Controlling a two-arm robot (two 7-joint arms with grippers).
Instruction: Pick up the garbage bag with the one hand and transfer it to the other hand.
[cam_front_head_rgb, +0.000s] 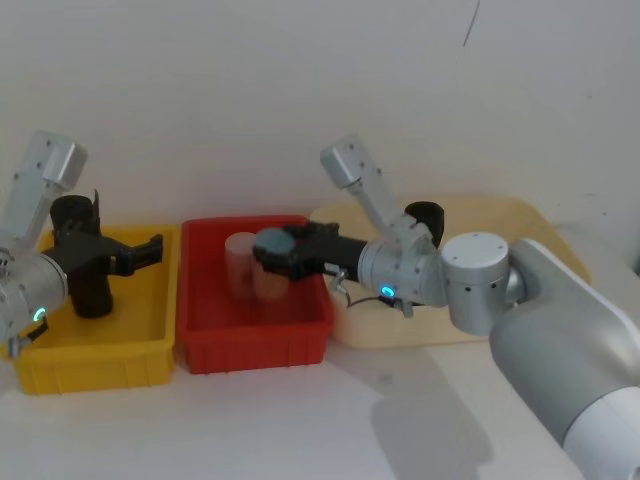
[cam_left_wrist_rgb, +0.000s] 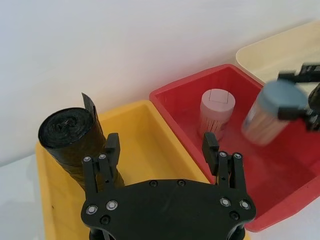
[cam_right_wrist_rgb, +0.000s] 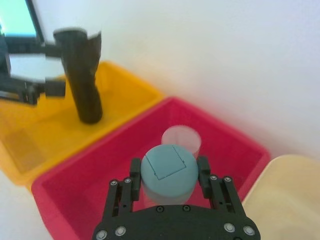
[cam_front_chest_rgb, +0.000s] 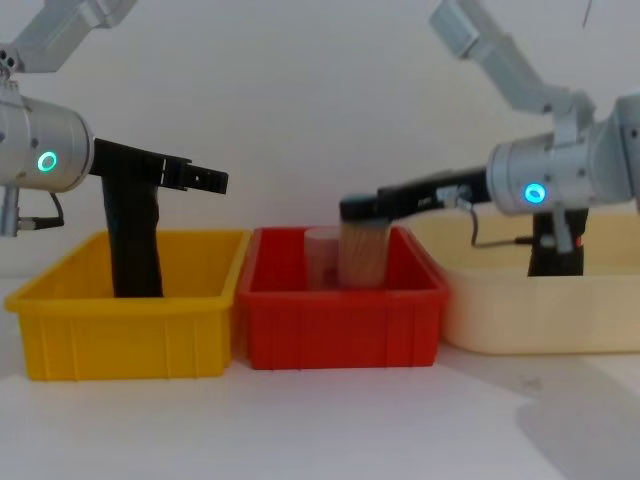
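Note:
The garbage bag (cam_front_head_rgb: 425, 213) is a black roll standing in the cream tray (cam_front_head_rgb: 520, 215) behind my right arm; the chest view shows its lower part (cam_front_chest_rgb: 556, 258) with a small reddish mark. Over the red bin (cam_front_head_rgb: 250, 330), my right gripper (cam_front_head_rgb: 265, 255) (cam_right_wrist_rgb: 168, 165) is shut on a clear jar of sticks with a grey-blue lid (cam_right_wrist_rgb: 169, 172) (cam_front_chest_rgb: 363, 250). My left gripper (cam_front_head_rgb: 150, 250) (cam_left_wrist_rgb: 160, 142) hangs open over the yellow bin (cam_front_head_rgb: 90, 365). A second black roll (cam_left_wrist_rgb: 70, 135) with a loose top flap stands just outside one of its fingers.
Another clear jar (cam_left_wrist_rgb: 217, 107) stands upright in the red bin, just behind the held one. The three bins sit side by side against a white wall: yellow, red, then cream. Bare white table lies in front of them.

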